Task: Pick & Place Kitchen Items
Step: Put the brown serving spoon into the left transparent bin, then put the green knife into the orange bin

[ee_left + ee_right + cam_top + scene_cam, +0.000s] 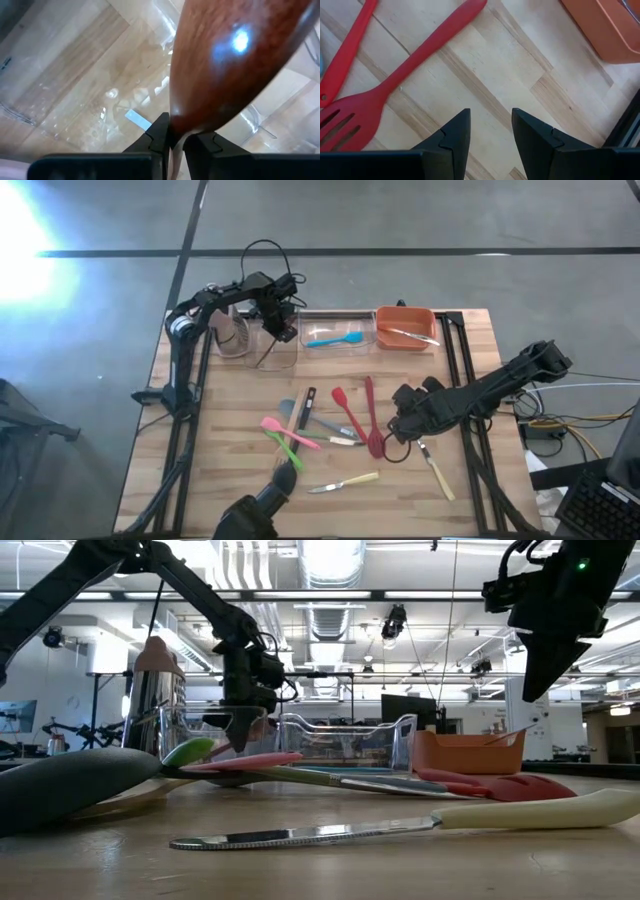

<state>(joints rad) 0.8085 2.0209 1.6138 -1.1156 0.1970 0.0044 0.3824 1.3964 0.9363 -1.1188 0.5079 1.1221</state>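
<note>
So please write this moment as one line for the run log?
left gripper: shut on wooden spoon, over clear bin | right gripper: open, empty, above table beside red slotted spatula

Wood, clear plastic and matt silicone across your table

You have a pale, matt butcher-block wooden table (230,480); a glossy brown wooden spoon (235,60) catching a highlight above the see-through, shiny plastic bin (75,80); a smooth matt red slotted silicone spatula (395,80); a matt orange plastic bin (600,25); and nearest, a cream-handled knife (400,828) with bright, serrated metal blade.
</note>
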